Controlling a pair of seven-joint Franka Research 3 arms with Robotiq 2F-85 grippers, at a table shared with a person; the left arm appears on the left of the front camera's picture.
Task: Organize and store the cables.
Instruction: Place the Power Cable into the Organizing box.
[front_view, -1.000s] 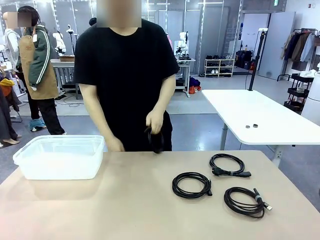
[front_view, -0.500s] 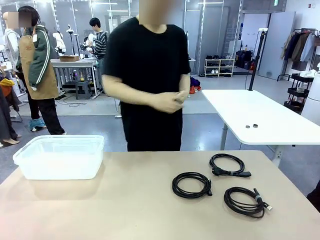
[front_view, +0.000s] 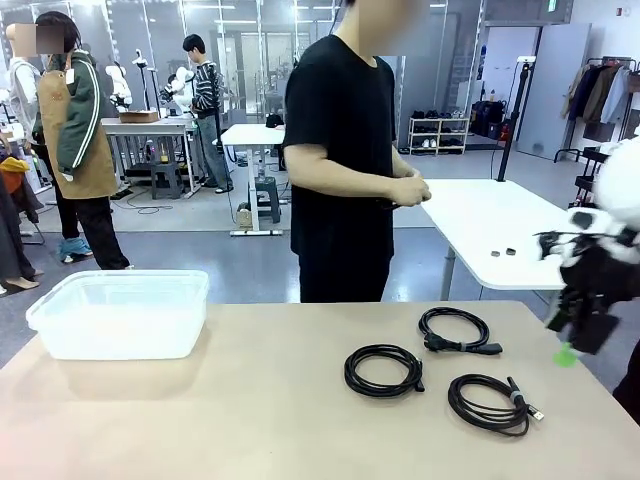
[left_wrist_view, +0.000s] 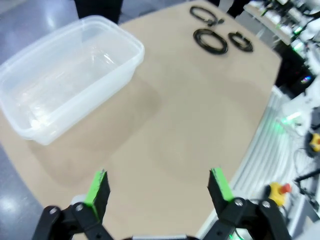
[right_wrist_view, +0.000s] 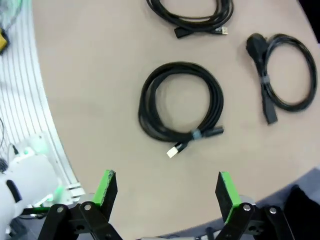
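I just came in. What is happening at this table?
Nothing is being handled yet. Three coiled black cables lie on the table, on the robot's right side, and the clear plastic bin on the left side is empty. The robot's right hand hangs open above the table's right edge, near the coils, holding nothing; its left hand is open over bare table near the bin. The person stands at the far side with both hands together, away from the cables.

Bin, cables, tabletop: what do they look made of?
Bin: translucent whitish plastic, fairly glossy; the surface beneath shows through its walls. Cables: black rubber or PVC-like jackets, low sheen, lying in soft round coils. Tabletop: beige, matte, smooth; probably laminate, though the core can't be told.
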